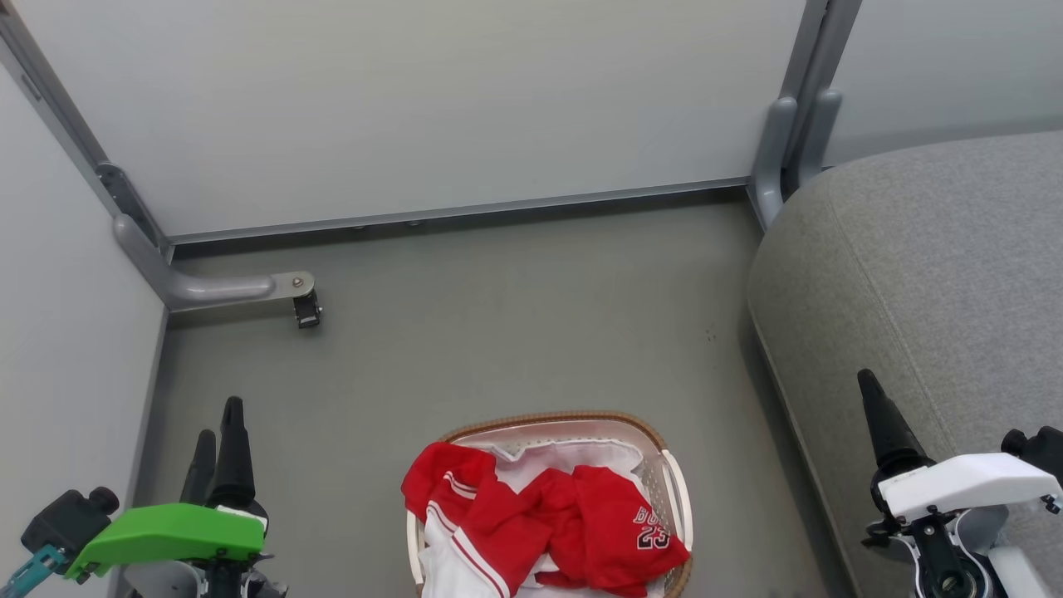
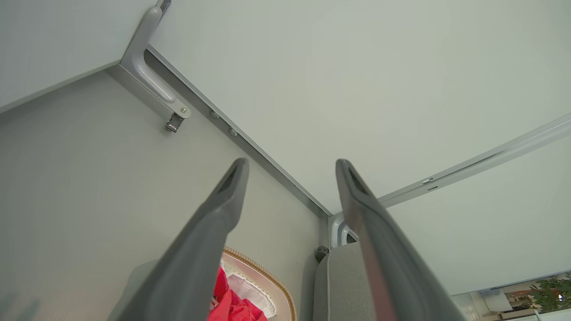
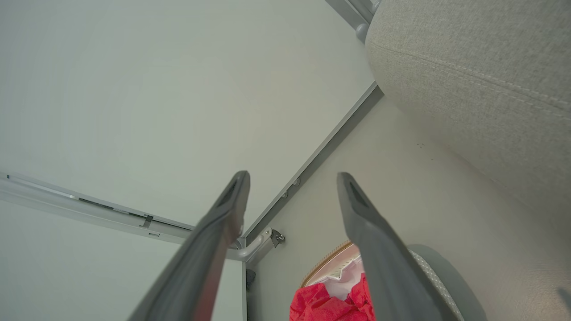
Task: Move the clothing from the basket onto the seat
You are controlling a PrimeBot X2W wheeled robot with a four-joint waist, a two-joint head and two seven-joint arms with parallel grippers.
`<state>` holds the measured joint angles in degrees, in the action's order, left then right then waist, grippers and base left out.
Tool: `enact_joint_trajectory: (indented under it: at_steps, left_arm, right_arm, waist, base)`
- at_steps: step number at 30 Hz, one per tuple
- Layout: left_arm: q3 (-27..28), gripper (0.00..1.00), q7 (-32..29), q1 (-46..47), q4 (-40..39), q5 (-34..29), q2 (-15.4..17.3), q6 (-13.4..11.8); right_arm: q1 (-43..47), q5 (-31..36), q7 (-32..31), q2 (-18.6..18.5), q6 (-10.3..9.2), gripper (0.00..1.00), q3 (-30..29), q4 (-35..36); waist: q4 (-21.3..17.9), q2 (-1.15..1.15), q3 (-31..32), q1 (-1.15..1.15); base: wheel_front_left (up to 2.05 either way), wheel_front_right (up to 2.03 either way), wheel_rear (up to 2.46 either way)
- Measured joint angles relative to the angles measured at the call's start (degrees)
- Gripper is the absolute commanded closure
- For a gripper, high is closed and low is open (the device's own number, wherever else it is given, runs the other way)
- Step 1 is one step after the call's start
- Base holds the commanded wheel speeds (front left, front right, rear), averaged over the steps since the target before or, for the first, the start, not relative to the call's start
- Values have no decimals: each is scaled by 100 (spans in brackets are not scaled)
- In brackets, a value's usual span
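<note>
Clothing [image 1: 548, 515]: red and white, heaped inside basket [image 1: 565, 417]
Seat [image 1: 930, 266]: grey, right of basket
Left gripper [image 2: 292, 164]: fingers spread, empty, left of basket
Right gripper [image 3: 293, 174]: fingers spread, empty, right of basket

This looks like a test room. Plain pale wall panels [image 1: 432, 100] on grey metal frames [image 1: 208, 288] stand around a grey floor [image 1: 515, 316] and seat [image 1: 930, 274].

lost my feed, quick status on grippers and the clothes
Left gripper open, empty. Right gripper open, empty. Clothing in the basket, none on the seat. Nothing seen blocking the path.
</note>
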<state>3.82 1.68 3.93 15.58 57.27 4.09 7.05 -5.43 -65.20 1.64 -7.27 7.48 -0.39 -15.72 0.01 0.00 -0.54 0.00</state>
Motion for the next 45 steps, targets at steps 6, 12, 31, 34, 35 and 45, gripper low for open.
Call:
enact_joint_trajectory:
  at_steps: [6,12,31,34,35,45]
  left_arm:
    - [-42,0,123,-106,30,-534,19,-51]
    - [-122,0,246,-128,40,-1054,31,-99]
    - [-229,0,583,-453,26,-2443,24,-236]
    - [-243,0,622,-462,11,-2653,24,-253]
    - [-245,0,649,-463,11,-2704,25,-254]
    - [-242,0,783,-552,74,-3293,25,-297]
  right_arm:
    - [-2,510,112,-47,0,0,131,-18]
    - [-3,1035,233,-68,0,0,263,-70]
    - [114,2425,581,-79,0,0,512,-202]
    - [114,2640,632,-86,0,0,523,-196]
    - [114,2691,646,-91,0,0,533,-194]
    - [122,3271,787,-124,0,0,637,-240]
  waist:
    - [-3,0,5,0]
    - [2,0,10,0]
    - [-11,0,48,0]
    - [-1,0,51,0]
    - [2,0,52,0]
    - [-3,0,49,0]
  base:
    - [0,0,0]
    - [0,0,0]
    - [0,0,0]
    - [0,0,0]
    - [0,0,0]
    - [0,0,0]
